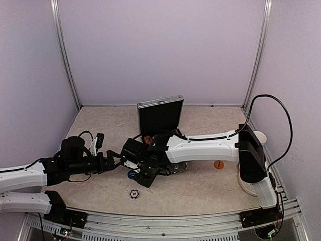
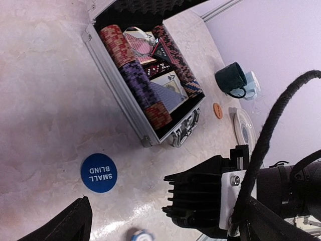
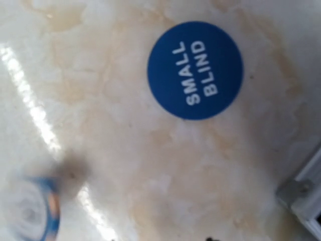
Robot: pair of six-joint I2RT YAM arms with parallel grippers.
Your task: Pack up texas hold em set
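The case (image 2: pixel 113 83) lies open in the middle of the table (image 1: pixel 200 193), its lid (image 1: pixel 160 113) standing upright at the far side. Inside, a row of chips (image 2: pixel 135 75) runs along one long wall and a second row (image 2: pixel 178 65) along the other. Between them lie a red-backed deck (image 2: pixel 138 42), a blue-backed deck (image 2: pixel 168 95) and the black triangle (image 2: pixel 161 50).

Three pieces are out on the table. The blue button (image 2: pixel 99 172), marked SMALL BLIND, lies flat just in front of the case. A loose chip (image 1: pixel 134 193) lies nearer to my bases. An orange button (image 2: pixel 217 110) lies to the right of the case.

My right gripper (image 1: pixel 139 176) hangs low over the blue button, and its camera looks straight down on it. The gripper's fingers are partly open.

My left gripper (image 1: pixel 119 161) is just left of the right one, empty, with its fingers spread wide.

Off to the right stand a dark mug (image 2: pixel 231 79) and a pale-blue mug (image 2: pixel 253 85), touching, with a coaster (image 2: pixel 245 128) near them.
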